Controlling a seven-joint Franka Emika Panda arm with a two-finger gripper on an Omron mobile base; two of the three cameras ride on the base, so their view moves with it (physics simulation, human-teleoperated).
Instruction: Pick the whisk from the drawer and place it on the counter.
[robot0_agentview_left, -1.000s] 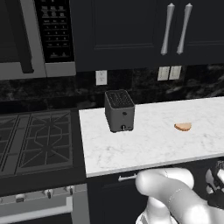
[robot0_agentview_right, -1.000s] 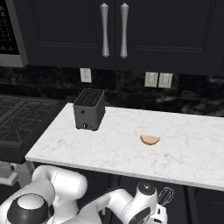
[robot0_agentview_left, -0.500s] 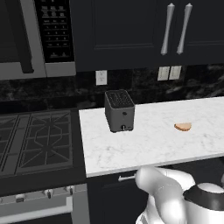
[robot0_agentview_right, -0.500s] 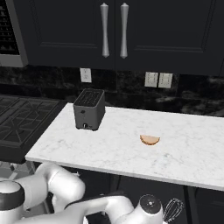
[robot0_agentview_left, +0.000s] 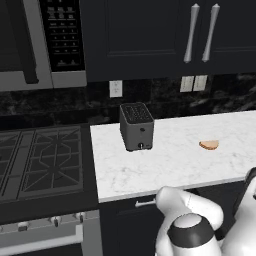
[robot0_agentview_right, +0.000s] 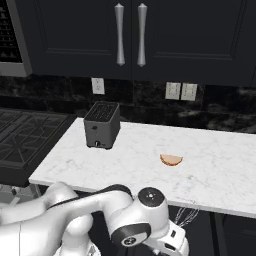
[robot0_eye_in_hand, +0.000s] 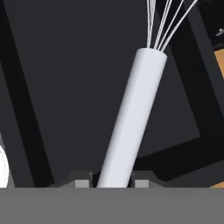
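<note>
Tool (robot0_eye_in_hand: 112, 183): its two dark tips are sitting at the bottom centre of the hand view, pressing against either side of the whisk's handle, so it is clamping the whisk.
Whisk (robot0_eye_in_hand: 133, 118): in the hand view the pale silvery handle is rising from between the tips, leaning toward the upper right, with thin wires fanning out at the top edge; in the right base view the wire head (robot0_agentview_right: 186, 215) is showing at the lower centre, just below the front edge of the surface and right of the white wrist.
Drawer (robot0_eye_in_hand: 70, 87): its dark inside is lying behind the whisk in the hand view.
Surface (robot0_agentview_left: 170, 160): white marble slab crossing the middle of both base views.
Toaster (robot0_agentview_left: 136, 126): dark, standing upright toward the left end of the surface.
Bread piece (robot0_agentview_left: 209, 144): tan, lying flat on the surface, well apart from the toaster, toward the right.
Stove (robot0_agentview_left: 40, 160): black gas top, at the left of the left base view, touching the surface's left end.
</note>
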